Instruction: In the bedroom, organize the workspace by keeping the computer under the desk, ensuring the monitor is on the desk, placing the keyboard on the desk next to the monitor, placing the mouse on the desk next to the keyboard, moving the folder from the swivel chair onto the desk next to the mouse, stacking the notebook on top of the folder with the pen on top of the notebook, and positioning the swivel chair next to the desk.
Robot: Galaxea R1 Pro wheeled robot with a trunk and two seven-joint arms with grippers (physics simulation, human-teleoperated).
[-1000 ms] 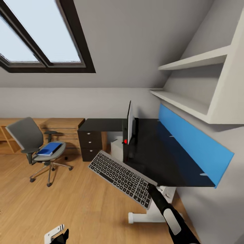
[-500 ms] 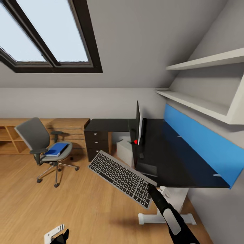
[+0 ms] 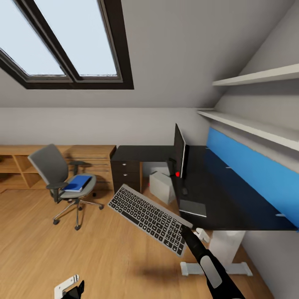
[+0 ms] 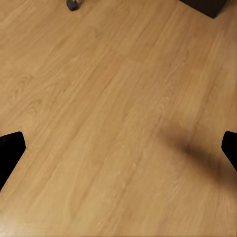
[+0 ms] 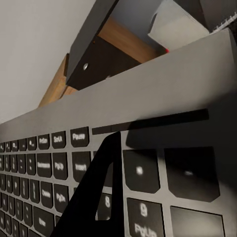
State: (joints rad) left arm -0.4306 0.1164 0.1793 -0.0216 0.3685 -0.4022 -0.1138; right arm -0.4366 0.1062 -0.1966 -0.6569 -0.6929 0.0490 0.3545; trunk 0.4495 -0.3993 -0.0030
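Keyboard [image 3: 149,218] up in the air, clear of the floor, gripped at its near right corner by the right gripper [image 3: 184,231]. Long axis running from that corner up and away to the left, toward the chair [image 3: 62,182], so most of its length hangs out over bare floor [image 3: 104,257] rather than over the desk [image 3: 220,199]. In the right wrist view, one dark finger [image 5: 96,190] pressed flat across the key rows, frame edge just beyond: clamped tight on the keyboard, nothing loose about it.

Desk top lying ahead and to the right of that held corner, its front edge near but not yet under the keyboard. Monitor [image 3: 180,155] standing edge-on near the desk's left rim; a flat grey rectangle [image 3: 192,208] on the desk's near corner, identity unclear. Likely need: swing the far end rightward and carry the whole piece over the black top beside the monitor.

Right arm plainly the nearer one. Left gripper [image 3: 68,288] low beside the body, fingers spread wide over floorboards in its wrist view, holding nothing. Folder [image 3: 77,182] on the chair seat, well apart.
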